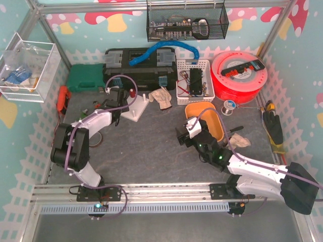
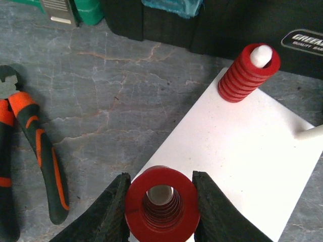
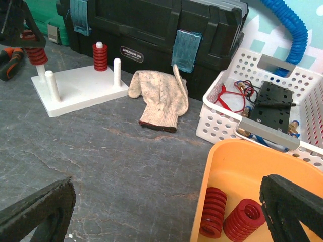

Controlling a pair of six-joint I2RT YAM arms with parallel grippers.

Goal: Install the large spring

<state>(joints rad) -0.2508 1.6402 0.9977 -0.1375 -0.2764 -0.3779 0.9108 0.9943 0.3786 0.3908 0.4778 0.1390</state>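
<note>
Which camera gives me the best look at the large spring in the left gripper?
The left wrist view. The large spring fills the foreground, clamped in the left gripper, with a white peg visible down its bore. The right wrist view shows it side-on, small and far off. In the top external view it is too small to make out.

**A:** Workshop bench, folks, a robot cell. Aluminium frame (image 1: 151, 190) all round, grey mat (image 1: 151, 146) underneath.

**B:** Tools everywhere! Black toolbox (image 1: 141, 65) at the back, pliers (image 2: 43, 151) on the mat, a red spool (image 1: 241, 75) right.

**A:** And a wire basket (image 1: 186, 22) of parts hanging above, against a mushroom-print backdrop (image 1: 101, 17).
</note>
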